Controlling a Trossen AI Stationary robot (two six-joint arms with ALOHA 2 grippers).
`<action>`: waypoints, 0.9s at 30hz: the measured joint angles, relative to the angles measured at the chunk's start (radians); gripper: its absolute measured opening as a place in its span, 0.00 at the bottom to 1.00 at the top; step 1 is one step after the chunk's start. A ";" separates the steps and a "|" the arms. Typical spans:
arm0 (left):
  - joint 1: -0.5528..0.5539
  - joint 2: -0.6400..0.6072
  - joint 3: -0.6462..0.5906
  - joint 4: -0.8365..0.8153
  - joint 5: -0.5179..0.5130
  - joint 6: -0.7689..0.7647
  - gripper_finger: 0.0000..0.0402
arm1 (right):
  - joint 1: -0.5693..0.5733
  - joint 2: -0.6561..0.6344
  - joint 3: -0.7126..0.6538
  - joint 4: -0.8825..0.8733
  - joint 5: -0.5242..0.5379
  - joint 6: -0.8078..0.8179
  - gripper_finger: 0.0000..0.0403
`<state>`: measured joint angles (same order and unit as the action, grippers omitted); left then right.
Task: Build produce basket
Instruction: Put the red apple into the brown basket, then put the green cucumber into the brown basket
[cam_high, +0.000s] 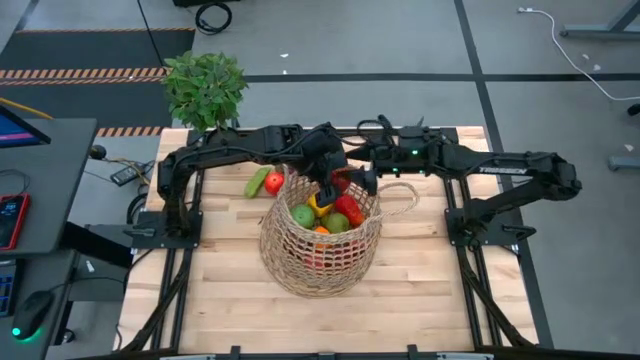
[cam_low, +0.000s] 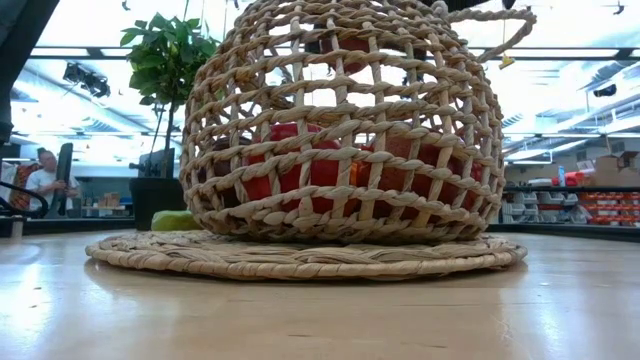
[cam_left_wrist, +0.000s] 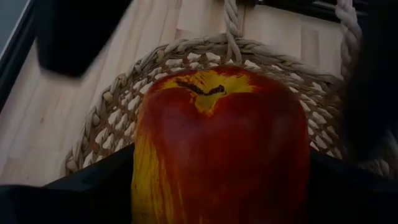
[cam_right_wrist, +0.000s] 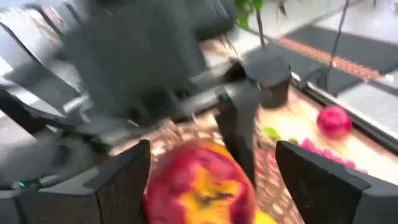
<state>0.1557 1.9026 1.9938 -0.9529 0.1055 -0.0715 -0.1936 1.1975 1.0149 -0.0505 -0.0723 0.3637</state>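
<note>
The tan wicker basket (cam_high: 320, 240) stands on a round woven mat (cam_low: 300, 258) at the table's middle. It holds a green apple (cam_high: 303, 214), red pieces, a yellow piece and an orange. My left gripper (cam_high: 327, 190) is over the basket's mouth, shut on a red-and-yellow apple (cam_left_wrist: 221, 155). My right gripper (cam_right_wrist: 214, 180) is open beside it at the basket's far rim. Its fingers stand wide on either side of that same apple (cam_right_wrist: 199, 183); I cannot tell whether they touch it. A red apple (cam_high: 274, 183) and a green piece (cam_high: 257, 182) lie on the table left of the basket. My left gripper pinches the red-and-yellow apple between its two fingers (cam_left_wrist: 93, 186), one on each side of it. The stem end (cam_left_wrist: 199, 88) is visible from the wrist. The fingers come from above, and the apple is at the basket's mouth (cam_left_wrist: 186, 46).
A potted plant (cam_high: 205, 88) stands at the table's far left corner. In the right wrist view a red apple (cam_right_wrist: 334, 121) and purple grapes (cam_right_wrist: 314, 149) lie on the wood beyond the basket. Bare tabletop (cam_high: 440, 290) lies near and to the right of the basket.
</note>
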 joint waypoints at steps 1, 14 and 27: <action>-0.003 0.000 0.000 0.001 0.000 0.000 0.88 | 0.000 0.014 0.000 -0.011 0.000 0.000 0.87; -0.005 -0.076 0.007 0.048 0.018 -0.002 0.88 | -0.014 0.050 0.002 -0.163 0.009 0.000 0.87; 0.050 -0.261 0.005 0.156 -0.108 -0.075 0.88 | -0.071 -0.122 -0.001 -0.150 0.029 -0.015 0.87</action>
<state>0.2059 1.6420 1.9991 -0.7969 -0.0023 -0.1465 -0.2648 1.0759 1.0138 -0.2005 -0.0433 0.3485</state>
